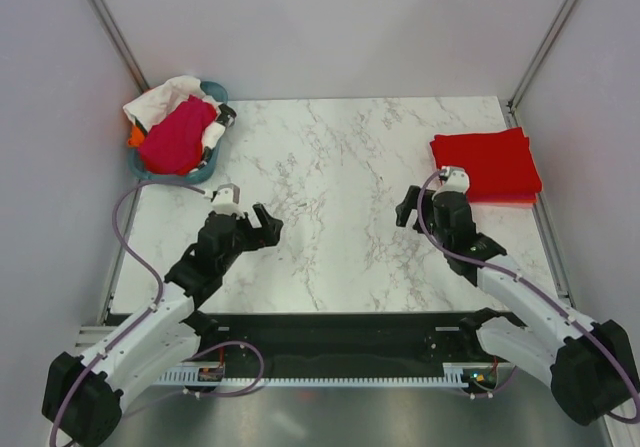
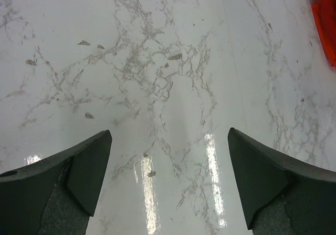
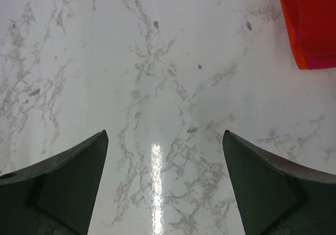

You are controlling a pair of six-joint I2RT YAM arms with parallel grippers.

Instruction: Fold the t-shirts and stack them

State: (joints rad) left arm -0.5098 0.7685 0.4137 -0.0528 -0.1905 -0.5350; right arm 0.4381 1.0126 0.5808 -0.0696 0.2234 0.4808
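A folded bright red t-shirt (image 1: 487, 164) lies on top of a stack at the table's right edge, with orange and magenta cloth edges under it (image 3: 310, 61); a sliver shows in the left wrist view (image 2: 326, 24). A crumpled magenta-pink t-shirt (image 1: 178, 135), a white one (image 1: 160, 97) and a bit of orange one (image 1: 135, 139) sit in the tub at the far left. My left gripper (image 1: 264, 223) is open and empty over bare marble (image 2: 168, 140). My right gripper (image 1: 408, 207) is open and empty just left of the stack (image 3: 164, 140).
A teal plastic oval tub (image 1: 207, 170) holds the unfolded shirts at the back left corner. The white marble table (image 1: 340, 187) is walled by grey panels on three sides. Black arm bases and cables run along the near edge.
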